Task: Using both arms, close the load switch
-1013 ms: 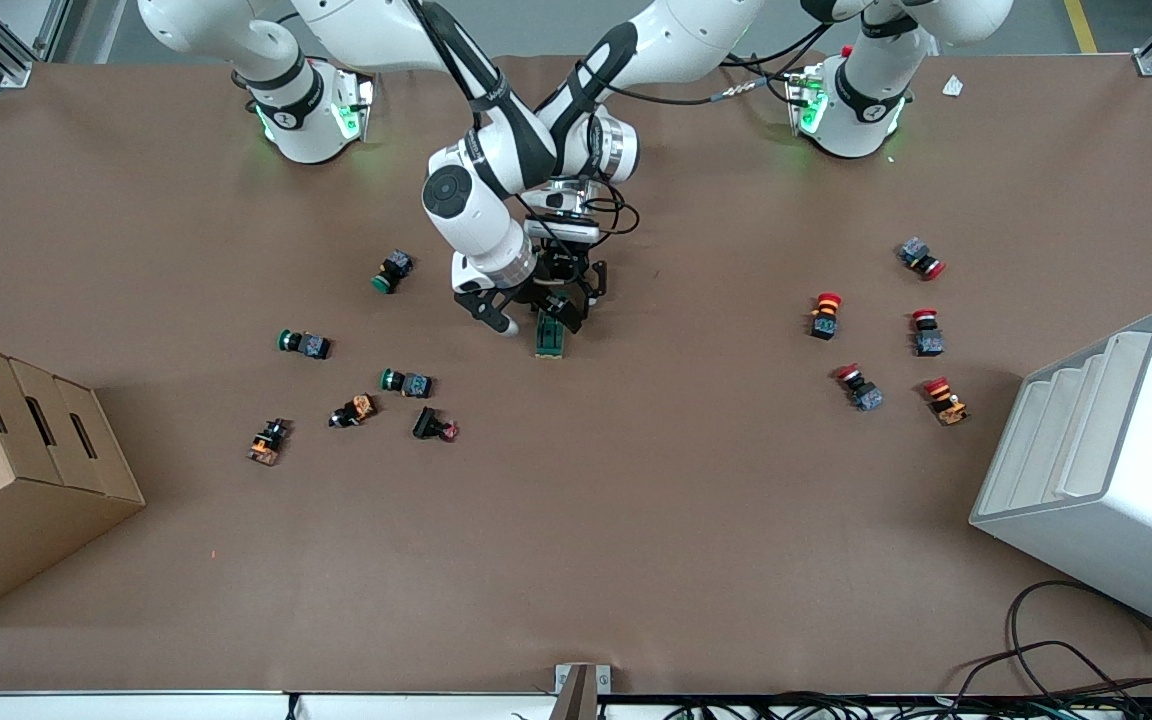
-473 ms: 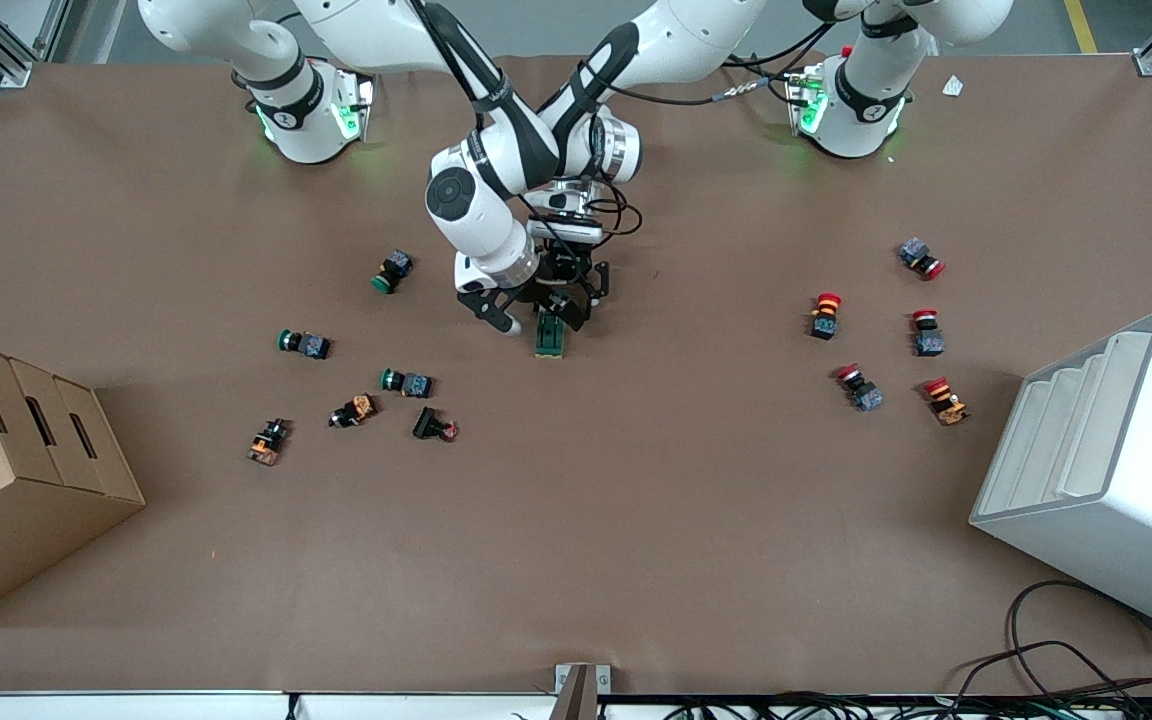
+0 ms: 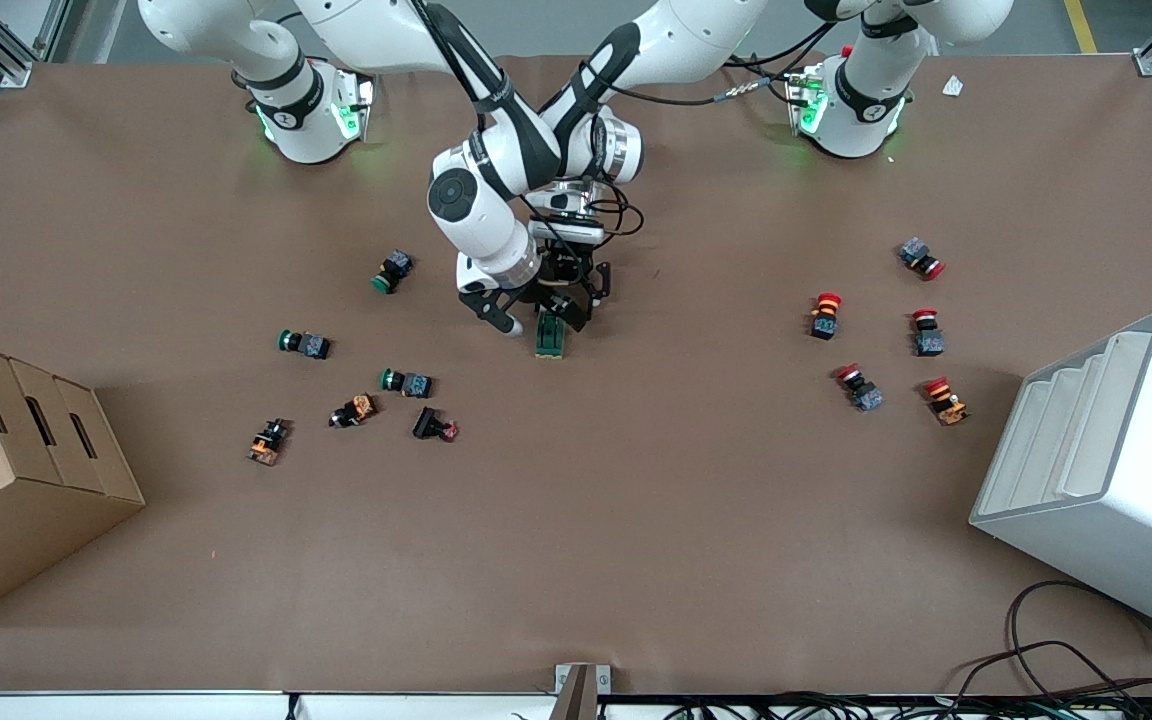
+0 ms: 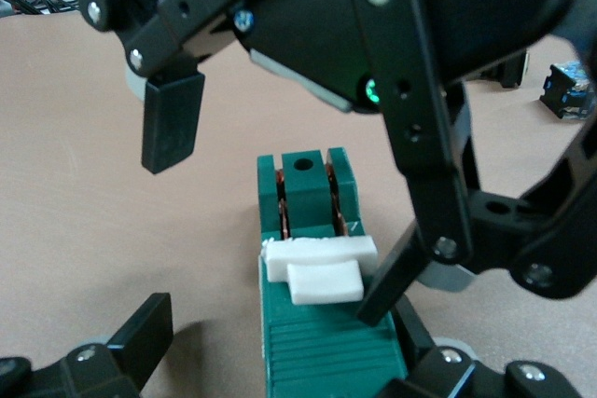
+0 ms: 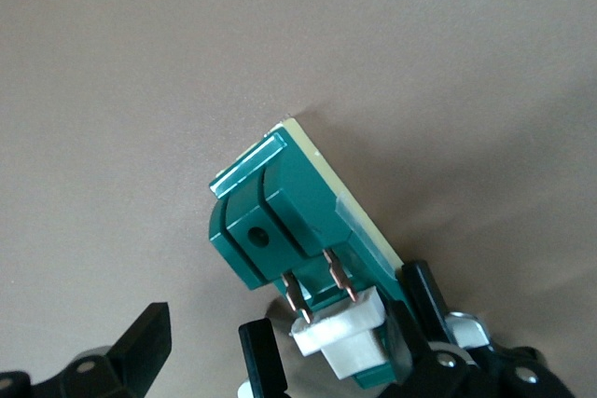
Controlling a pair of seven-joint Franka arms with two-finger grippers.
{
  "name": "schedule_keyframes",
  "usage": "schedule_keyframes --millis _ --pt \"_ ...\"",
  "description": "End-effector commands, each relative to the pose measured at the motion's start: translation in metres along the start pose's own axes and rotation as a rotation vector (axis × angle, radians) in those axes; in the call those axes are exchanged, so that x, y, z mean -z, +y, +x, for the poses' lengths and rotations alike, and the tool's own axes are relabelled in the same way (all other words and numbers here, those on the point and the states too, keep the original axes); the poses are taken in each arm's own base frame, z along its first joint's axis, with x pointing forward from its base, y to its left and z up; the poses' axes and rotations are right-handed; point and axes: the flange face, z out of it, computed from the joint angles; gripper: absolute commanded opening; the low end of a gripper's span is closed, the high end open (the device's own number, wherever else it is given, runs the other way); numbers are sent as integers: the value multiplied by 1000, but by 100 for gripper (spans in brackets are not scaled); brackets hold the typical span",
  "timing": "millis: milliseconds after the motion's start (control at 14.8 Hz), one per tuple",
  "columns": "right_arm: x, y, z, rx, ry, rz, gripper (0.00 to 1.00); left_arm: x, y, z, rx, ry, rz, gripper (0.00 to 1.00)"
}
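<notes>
Both arms meet over the load switch [image 3: 549, 335], which lies mid-worktop [image 3: 636, 500]. The left gripper [image 4: 270, 347] straddles the green body with jaws spread, one finger touching its side; whether it grips firmly, I cannot tell. The right gripper [image 4: 280, 221] hangs spread above the white lever [image 4: 322, 267], apart from it. Closing step, I'd judge: next, brace the body and press that lever down.
</notes>
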Motion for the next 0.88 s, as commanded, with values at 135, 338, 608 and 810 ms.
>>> schedule_keyframes --millis 135,338,608,810 --pt "-22 -41 -17 -42 -38 48 100 -8 -5 11 -26 12 25 99" --pt "-11 -56 1 -64 -62 45 100 -9 -6 17 -43 12 27 99" --pt "5 -73 21 -83 -113 20 100 -10 -6 17 -43 11 26 99" --pt "10 -74 34 -90 -121 9 100 -10 -6 15 -44 9 25 99"
